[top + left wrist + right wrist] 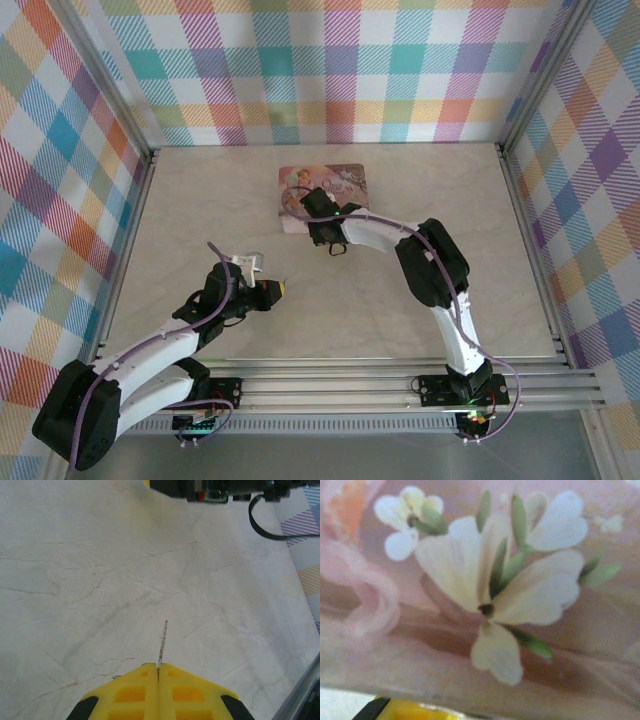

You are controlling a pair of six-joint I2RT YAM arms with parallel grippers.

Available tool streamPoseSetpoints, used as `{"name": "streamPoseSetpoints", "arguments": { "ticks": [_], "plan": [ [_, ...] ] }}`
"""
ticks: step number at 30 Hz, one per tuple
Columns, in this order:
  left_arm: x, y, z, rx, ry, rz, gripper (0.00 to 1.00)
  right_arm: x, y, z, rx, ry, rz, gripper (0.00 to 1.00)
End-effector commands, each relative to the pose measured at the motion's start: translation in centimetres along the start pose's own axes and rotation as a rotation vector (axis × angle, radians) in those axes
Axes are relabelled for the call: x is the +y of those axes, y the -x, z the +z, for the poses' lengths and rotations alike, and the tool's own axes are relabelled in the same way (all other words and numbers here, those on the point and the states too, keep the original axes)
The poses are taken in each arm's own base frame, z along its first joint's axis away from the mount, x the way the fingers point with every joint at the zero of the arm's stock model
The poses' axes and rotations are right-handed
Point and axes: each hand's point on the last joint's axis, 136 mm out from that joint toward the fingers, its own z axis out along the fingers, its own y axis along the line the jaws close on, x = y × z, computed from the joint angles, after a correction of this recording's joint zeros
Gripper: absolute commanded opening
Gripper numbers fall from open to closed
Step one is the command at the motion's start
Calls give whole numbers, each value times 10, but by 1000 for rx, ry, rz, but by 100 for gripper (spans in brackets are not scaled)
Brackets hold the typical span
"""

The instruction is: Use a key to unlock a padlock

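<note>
The key (162, 641), a thin dark sliver, sticks out forward from between the yellow fingertips of my left gripper (158, 666), which is shut on it above the bare marble table. From above, the left gripper (281, 289) sits left of centre, well short of the pink picture-printed tin (300, 185). My right gripper (318, 212) is pressed against the tin's near part. Its wrist view is a blurred close-up of the tin's flower print (490, 595), with a strip of one yellow finger (412, 711) at the bottom edge; how its jaws stand is unclear. The padlock is hidden.
The marble tabletop (200, 210) is fenced by aluminium rails and checked cloth walls. The right arm's white links (385, 235) arch from its base to the tin. A dark part of that arm with a black cable (257, 522) shows at the top of the left wrist view.
</note>
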Motion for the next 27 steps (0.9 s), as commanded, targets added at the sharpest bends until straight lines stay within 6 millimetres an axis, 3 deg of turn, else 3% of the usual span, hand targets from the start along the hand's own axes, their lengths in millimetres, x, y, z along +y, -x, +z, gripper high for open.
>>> {"name": "streamPoseSetpoints", "arguments": {
  "ticks": [1, 10, 15, 27],
  "plan": [
    [-18, 10, 0, -40, -104, 43, 0, 6, -16, -29, 50, 84, 4, 0],
    [-50, 23, 8, -53, -225, 123, 0, 0, -42, -77, 121, 169, 88, 0],
    [-61, 18, 20, -11, -230, 152, 0, -4, -52, -100, 162, 206, 140, 0],
    [-87, 37, 32, -146, -302, 228, 0, -9, -34, -141, 292, 327, 270, 0]
  ]
}}
